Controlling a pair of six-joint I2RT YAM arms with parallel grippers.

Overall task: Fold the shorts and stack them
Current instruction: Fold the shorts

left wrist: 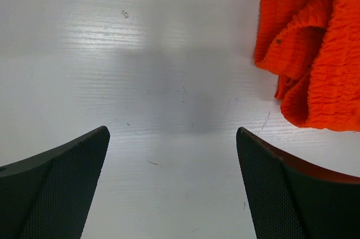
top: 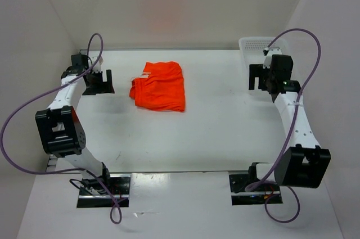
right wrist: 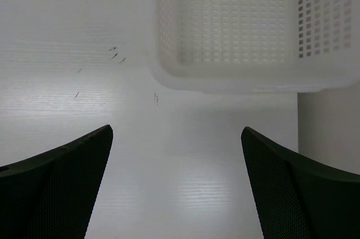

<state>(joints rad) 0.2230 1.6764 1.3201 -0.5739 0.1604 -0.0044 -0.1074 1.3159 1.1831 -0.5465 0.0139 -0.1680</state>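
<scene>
Just left of the bright orange-red gathered cloth shorts (top: 159, 86) (left wrist: 315, 53), bunched on the white table (top: 185, 138), the left gripper (top: 99, 81) (left wrist: 172, 131) hovers, jaws apart, seemingly poised for an edge. Well right of them the right gripper (top: 260, 76) (right wrist: 177, 129) hangs empty, jaws also apart, beside a white perforated plastic basket (top: 251, 44) (right wrist: 236, 81).

The left arm (top: 63, 101) rises from its base (top: 104, 191) at the near edge, bends at a bulky black elbow joint (top: 59, 132) and reaches forward along the left side, ending in the left gripper (top: 100, 83), which points inward and down. In the left wrist view the left gripper (left wrist: 172, 130) has its two black textured fingers (left wrist: 67, 188) spread wide apart. The right arm (top: 295, 118) mirrors this pose on the right side, stretched forward to the right gripper (top: 257, 76). In the right wrist view the right gripper (right wrist: 177, 129) gapes just as wide.
</scene>
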